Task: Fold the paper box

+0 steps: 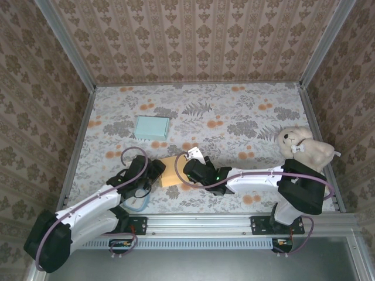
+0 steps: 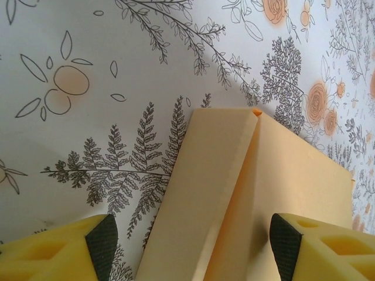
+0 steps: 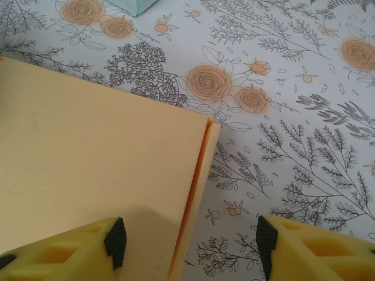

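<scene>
The paper box (image 1: 170, 171) lies on the table (image 1: 234, 111) near the front edge, between the two grippers. Left gripper (image 2: 192, 246): jaws apart, straddling a folded panel of the box. Its left pad (image 2: 102, 246) stands clear of the cardboard. Right gripper (image 3: 190, 239): jaws apart, with the box's edge between them. Its right pad (image 3: 266, 237) is over bare table. A teal box (image 1: 152, 127) lies farther back. A teddy bear (image 1: 302, 146) sits at the right.

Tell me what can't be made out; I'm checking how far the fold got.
Top view: the right arm overlaps the paper box; contact unclear.
Left wrist view: box's near end cut off by the bottom edge, behind the fingers.
Right wrist view: teal box cut by the top edge.
</scene>
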Action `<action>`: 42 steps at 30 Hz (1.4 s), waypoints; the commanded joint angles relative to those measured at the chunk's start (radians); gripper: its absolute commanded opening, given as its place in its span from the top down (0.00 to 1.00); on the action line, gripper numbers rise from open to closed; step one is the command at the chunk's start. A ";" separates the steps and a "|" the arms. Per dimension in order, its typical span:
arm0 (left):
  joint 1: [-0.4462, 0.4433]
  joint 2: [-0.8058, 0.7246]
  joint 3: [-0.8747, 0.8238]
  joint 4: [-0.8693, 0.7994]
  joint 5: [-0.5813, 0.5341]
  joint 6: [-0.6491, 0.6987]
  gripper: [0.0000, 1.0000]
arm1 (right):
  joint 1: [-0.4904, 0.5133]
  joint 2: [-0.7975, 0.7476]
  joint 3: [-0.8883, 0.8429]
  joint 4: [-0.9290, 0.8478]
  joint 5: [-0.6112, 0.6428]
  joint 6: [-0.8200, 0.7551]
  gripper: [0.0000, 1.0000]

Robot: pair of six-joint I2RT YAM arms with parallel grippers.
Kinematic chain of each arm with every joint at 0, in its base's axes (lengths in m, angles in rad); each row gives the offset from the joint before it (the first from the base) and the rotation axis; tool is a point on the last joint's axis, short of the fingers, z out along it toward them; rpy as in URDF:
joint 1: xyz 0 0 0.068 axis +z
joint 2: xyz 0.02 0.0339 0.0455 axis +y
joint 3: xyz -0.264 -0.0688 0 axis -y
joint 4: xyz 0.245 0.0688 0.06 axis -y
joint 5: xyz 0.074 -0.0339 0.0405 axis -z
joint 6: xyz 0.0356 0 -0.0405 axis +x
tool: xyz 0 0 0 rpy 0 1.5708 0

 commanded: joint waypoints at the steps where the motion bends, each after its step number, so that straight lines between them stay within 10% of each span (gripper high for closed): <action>1: -0.011 0.024 -0.010 0.034 -0.005 0.025 0.27 | -0.001 0.012 -0.016 0.033 -0.022 0.024 0.36; 19: -0.024 0.397 0.119 0.182 0.031 0.126 0.37 | -0.105 -0.051 -0.172 0.149 -0.097 0.077 0.36; 42: -0.160 0.698 0.457 0.328 0.029 0.690 0.36 | -0.242 -0.378 -0.392 0.241 -0.104 0.158 0.31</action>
